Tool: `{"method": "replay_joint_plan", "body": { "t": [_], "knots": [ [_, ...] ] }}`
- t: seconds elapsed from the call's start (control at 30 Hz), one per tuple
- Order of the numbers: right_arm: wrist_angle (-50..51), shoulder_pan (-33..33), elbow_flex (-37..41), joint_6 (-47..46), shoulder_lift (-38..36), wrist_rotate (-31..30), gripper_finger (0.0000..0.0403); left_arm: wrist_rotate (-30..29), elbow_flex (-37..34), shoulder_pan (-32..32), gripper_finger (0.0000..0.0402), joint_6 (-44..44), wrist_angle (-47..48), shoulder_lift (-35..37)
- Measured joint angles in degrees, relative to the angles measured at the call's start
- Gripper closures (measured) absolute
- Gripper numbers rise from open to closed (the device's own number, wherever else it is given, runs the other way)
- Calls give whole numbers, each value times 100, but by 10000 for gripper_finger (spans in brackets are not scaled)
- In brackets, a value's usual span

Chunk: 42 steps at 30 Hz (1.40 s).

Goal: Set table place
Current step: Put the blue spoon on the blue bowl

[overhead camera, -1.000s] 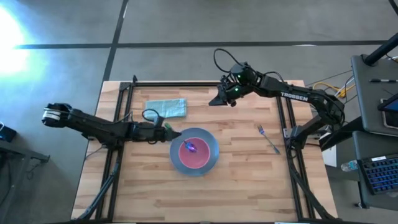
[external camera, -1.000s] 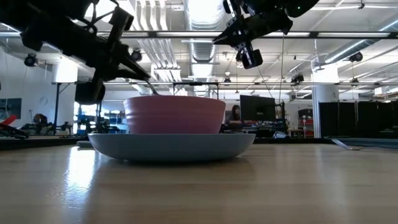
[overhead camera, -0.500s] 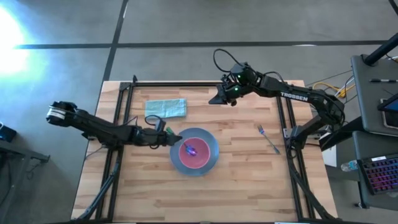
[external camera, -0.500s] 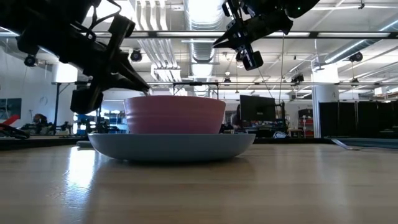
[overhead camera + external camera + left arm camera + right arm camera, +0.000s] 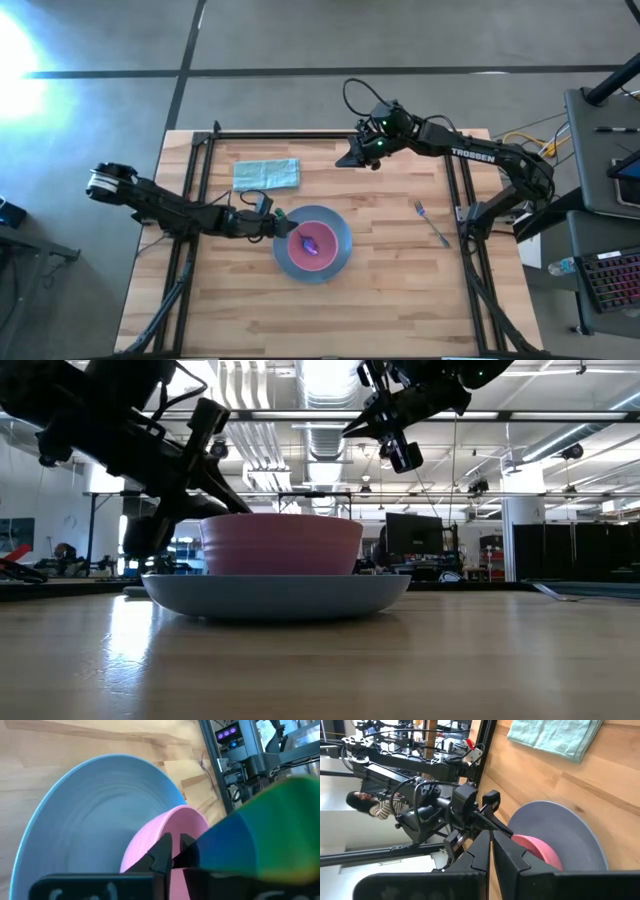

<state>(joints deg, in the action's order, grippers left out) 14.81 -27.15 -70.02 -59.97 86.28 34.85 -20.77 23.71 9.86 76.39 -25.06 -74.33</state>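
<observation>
A round blue plate (image 5: 340,262) stands mid-table on the wooden table (image 5: 380,300), with a pink bowl (image 5: 322,256) on it. My left gripper (image 5: 283,224) reaches over the plate's left rim to the bowl, shut on a spoon whose purple head (image 5: 309,242) lies in the bowl. My right gripper (image 5: 343,162) is shut and empty, held high over the table's far side. A slim pale fork (image 5: 432,223) lies flat on the table at the right. My left gripper holds the spoon by its handle; the blue-green handle (image 5: 235,840) runs back past the fingers (image 5: 162,852). The fingers slant down from the table's left over the bowl's rim (image 5: 165,825). The spoon's head rests inside the bowl. The fingers hide the exact place of contact.
A folded teal cloth (image 5: 266,173) lies at the table's far left. Black frame rails (image 5: 458,190) run along the table's sides. Bare wood shows on the near side of the plate and between the plate and the fork.
My left gripper has gone a little toward the table's right and near edge and has sunk toward the bowl's rim. The spoon's purple head has slid slightly the same way inside the bowl.
</observation>
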Motion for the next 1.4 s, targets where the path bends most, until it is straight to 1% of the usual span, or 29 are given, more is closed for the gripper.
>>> {"method": "replay_joint_plan", "body": {
  "t": [0.23, 0.4, 0.6, 0.73, 0.93, 1.03, 1.13, 1.3, 1.4],
  "knots": [
    [2, 1, 0, 16, 0, 1, 390, -80, 33, 5, 333, 86, -23, 5],
    [8, 1, 0, 64, 0, 2, 390, -76, 26, 8, 314, 46, 20, 38],
    [17, 1, 0, 66, 0, 2, 390, -65, 26, 21, 312, -193, 106, 166],
    [19, 1, 0, 95, 0, 2, 390, -39, 15, 42, 312, -222, 449, 379],
    [23, 1, 0, 133, 0, 3, 390, 77, 7, 126, 312, -209, 1285, 725],
    [26, 1, 0, 149, 0, 2, 390, 44, 4, 126, 312, -222, 1316, 859],
    [22, 1, 0, 151, 2, 2, 390, -46, 4, 126, 312, -227, 1620, 1020],
    [23, 1, 0, 151, 2, 2, 390, -75, -2, 130, 312, -341, 2072, 1467],
    [23, 1, 0, 158, 2, 4, 390, -77, -2, 130, 312, -374, 2551, 1845]
  ]
}}
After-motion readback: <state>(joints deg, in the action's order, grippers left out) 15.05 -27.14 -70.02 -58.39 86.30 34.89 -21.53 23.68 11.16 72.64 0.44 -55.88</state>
